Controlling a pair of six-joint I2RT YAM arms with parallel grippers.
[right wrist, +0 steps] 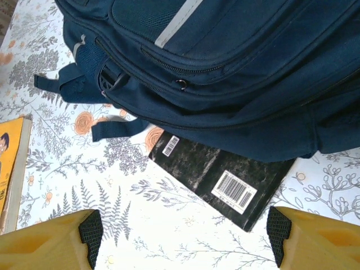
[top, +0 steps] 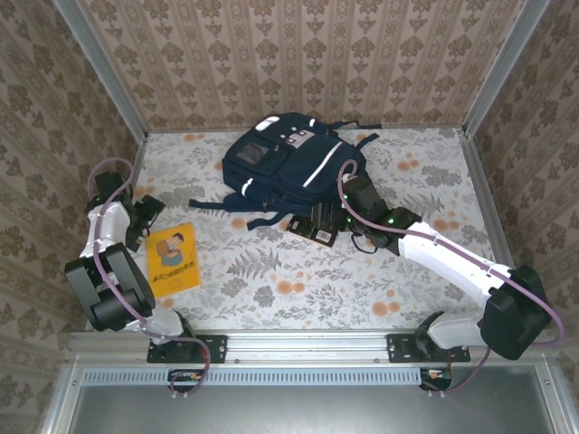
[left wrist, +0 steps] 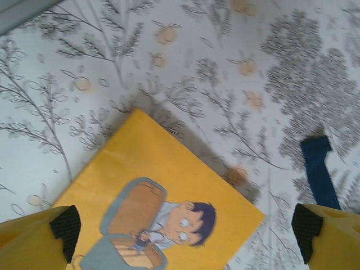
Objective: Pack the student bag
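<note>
Student bag (top: 289,163) lay at the far middle of the desk (top: 407,271), left pincer (left wrist: 185,228) wide and empty over the yellow book (left wrist: 152,163), right pincer (right wrist: 183,230) wide over the black book (right wrist: 225,180) tucked under the bag's edge, where closing could snag fabric or push it deeper.

Bag (top: 289,163): navy woven cloth, matt, with webbing straps. Stripe (right wrist: 174,25): pale grey smooth tape. Zip ring (right wrist: 180,84): shiny metal. Black book (right wrist: 225,180): cover has a dull sheen and grey marbling, white paper barcode labels. Yellow book (left wrist: 163,191): smooth paper cover, matt. Bench (top: 362,289): smooth printed floral sheet. Left claw (left wrist: 187,228), right claw (right wrist: 185,232): matt yellow plastic fingers; black pads (left wrist: 66,225) finely textured, rubbery-looking. Frame (top: 298,346): pale brushed metal.
</note>
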